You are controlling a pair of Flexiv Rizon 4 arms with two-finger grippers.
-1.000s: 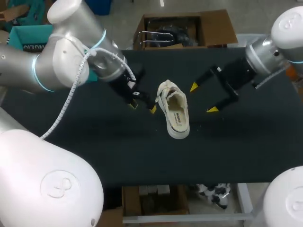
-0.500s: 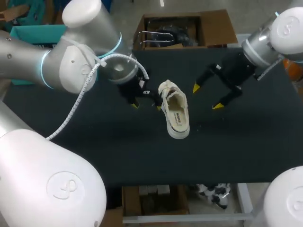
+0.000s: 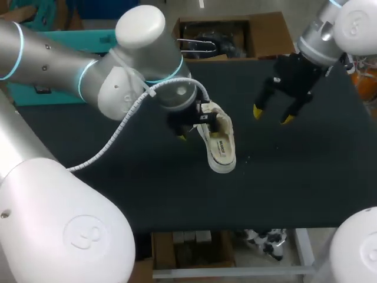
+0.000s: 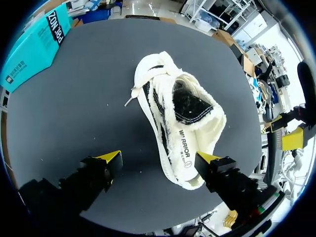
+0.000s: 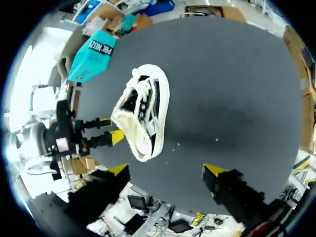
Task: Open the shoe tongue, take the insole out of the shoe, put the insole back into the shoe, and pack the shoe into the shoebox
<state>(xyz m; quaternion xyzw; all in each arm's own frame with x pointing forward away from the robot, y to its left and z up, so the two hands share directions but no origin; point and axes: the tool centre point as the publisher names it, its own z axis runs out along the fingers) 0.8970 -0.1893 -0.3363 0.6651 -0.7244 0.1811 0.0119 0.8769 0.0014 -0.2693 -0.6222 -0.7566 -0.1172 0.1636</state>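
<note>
Your white shoe [image 3: 219,144] sits near the middle of the black table [image 3: 294,177], sole down and opening up, with the insole [image 3: 222,147] lying inside it. Its laced toe end points toward the far edge.

Your left gripper [image 3: 197,125] hangs right over that toe end, and in the head view its wrist hides the laces and tongue from you. In the left wrist view, the left gripper [image 4: 159,158] has its fingers spread wide. One yellow tip is over bare table beside the shoe [image 4: 177,118], and the other is over the heel's rim. You cannot tell whether that tip touches the shoe. Nothing is gripped.

Your right gripper [image 3: 272,114] is well apart from the shoe, toward the far right of the table, with its fingers released and nothing held. From its wrist, the right gripper [image 5: 166,170] looks onto bare cloth, with the shoe [image 5: 140,116] ahead of one finger.

A teal box [image 5: 94,54] lies at the table's left edge, behind your left arm [image 3: 88,76].
</note>
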